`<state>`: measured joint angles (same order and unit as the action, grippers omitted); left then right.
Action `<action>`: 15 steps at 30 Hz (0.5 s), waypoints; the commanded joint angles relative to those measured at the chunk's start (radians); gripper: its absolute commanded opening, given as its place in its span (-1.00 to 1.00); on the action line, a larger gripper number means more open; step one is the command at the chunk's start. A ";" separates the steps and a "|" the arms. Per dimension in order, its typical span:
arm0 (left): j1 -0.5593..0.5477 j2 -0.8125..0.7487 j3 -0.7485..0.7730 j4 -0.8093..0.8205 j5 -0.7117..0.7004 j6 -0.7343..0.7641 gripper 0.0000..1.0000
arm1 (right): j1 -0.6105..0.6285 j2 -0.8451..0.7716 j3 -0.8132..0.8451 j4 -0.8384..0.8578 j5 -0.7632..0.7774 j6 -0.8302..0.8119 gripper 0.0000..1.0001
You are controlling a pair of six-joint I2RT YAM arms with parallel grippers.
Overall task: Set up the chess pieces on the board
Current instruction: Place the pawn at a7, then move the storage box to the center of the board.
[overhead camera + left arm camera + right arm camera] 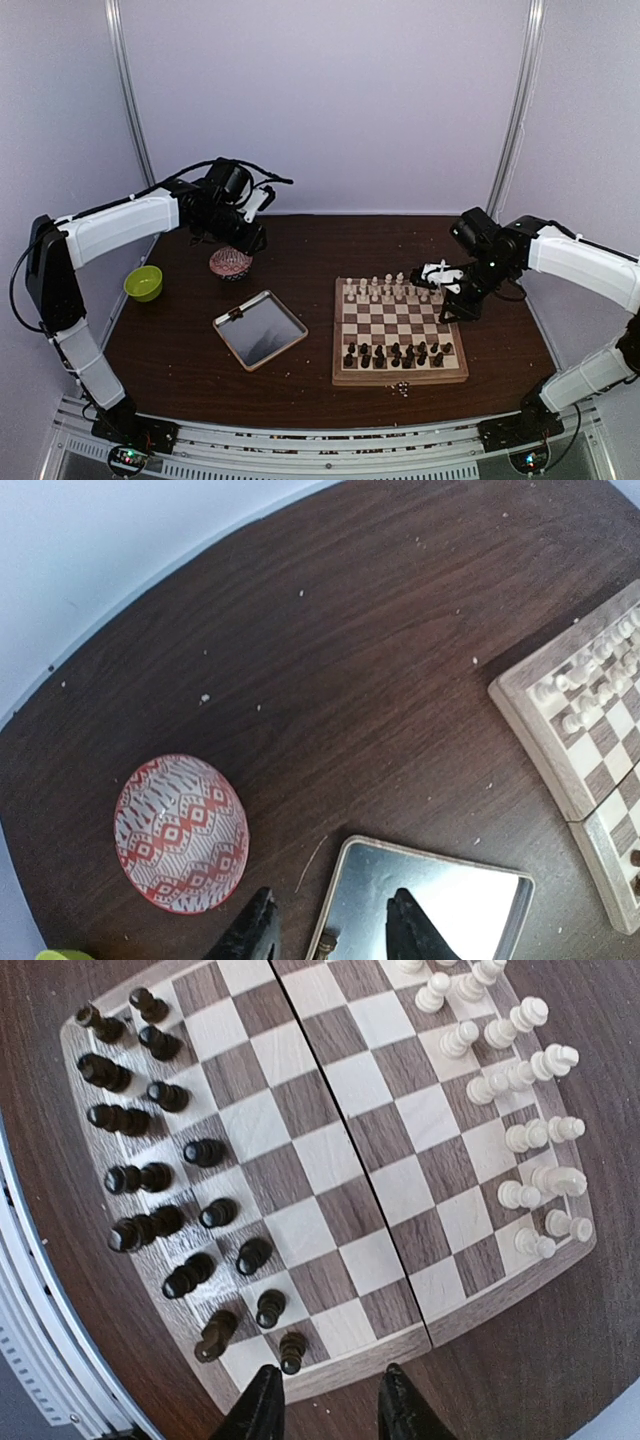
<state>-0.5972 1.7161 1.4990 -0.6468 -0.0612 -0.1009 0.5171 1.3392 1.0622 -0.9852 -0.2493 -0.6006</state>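
**On the board: both sets in their ranks but for one dark piece, both grippers apart**

Across the dark wooden table [300,245], the board [338,345] sits right of centre, just ahead of the right arm. Its chess pieces [150,1175] are all on the checks but for a dark one lying on a silver tray. The dark set fills the two rows along the near edge except the right corner square, and the pale set [520,1090] fills the two rows along the far edge. The four middle rows hold nothing. From the right wrist view the pieces lean with the camera's angle, so I cannot tell whether every one is upright.

The right gripper [325,1400] hangs above the board's right side, close to the pale ranks. Its fingers are apart with nothing between them, and it touches no piece.

The left gripper [330,930] is well away on the left half of the table, raised beyond the far end of the silver tray [440,905]. Its fingers are also spread and hold nothing. Beside it sits a red-and-white patterned bowl [180,832], which looks turned rim down. A green bowl [143,283] sits nearer the table's left edge. Pale crumbs [204,697] are scattered over the wood, and a few small bits lie just in front of the board — too small to make out.
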 commanded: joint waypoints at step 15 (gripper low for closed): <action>0.012 0.090 -0.256 -0.108 0.089 -0.083 -0.27 | -0.005 0.002 -0.029 0.137 -0.318 0.060 -0.32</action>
<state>-0.5961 1.7737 1.2549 -0.7959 -0.0189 -0.1783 0.5148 1.3457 1.0542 -0.8558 -0.5148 -0.5354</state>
